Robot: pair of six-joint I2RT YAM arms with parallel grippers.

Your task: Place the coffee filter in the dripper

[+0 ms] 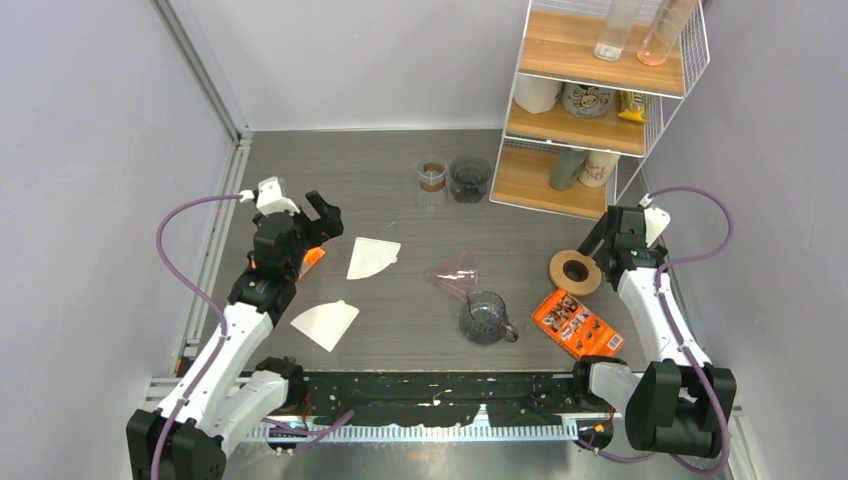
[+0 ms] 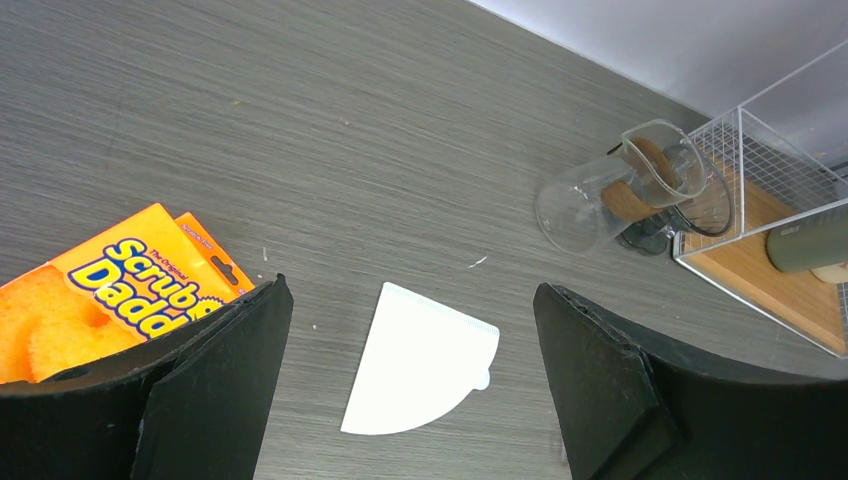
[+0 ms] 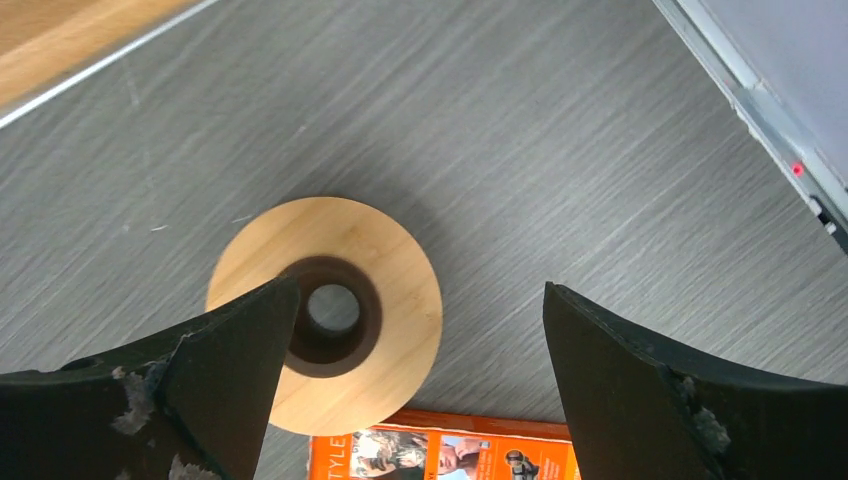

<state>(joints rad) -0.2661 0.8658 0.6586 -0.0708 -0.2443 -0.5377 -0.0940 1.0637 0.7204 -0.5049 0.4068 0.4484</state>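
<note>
Two white fan-shaped coffee filters lie flat on the table, one (image 1: 372,257) just right of my left gripper (image 1: 325,222) and another (image 1: 325,323) nearer the front. In the left wrist view the first filter (image 2: 420,360) lies on the table between the wide-open fingers of my left gripper (image 2: 410,400), which hovers above it. A clear pinkish cone-shaped dripper (image 1: 455,277) lies tipped beside a glass mug (image 1: 487,318) at mid table. My right gripper (image 1: 600,240) is open and empty; in the right wrist view it (image 3: 420,390) hangs over a wooden ring (image 3: 400,290).
An orange sponge pack (image 2: 110,290) lies under my left gripper. A second orange pack (image 1: 578,324) sits by the wooden ring (image 1: 575,271). A glass carafe (image 1: 431,177) and dark glass vessel (image 1: 470,178) stand at the back. A wire-and-wood shelf (image 1: 590,130) holds cups.
</note>
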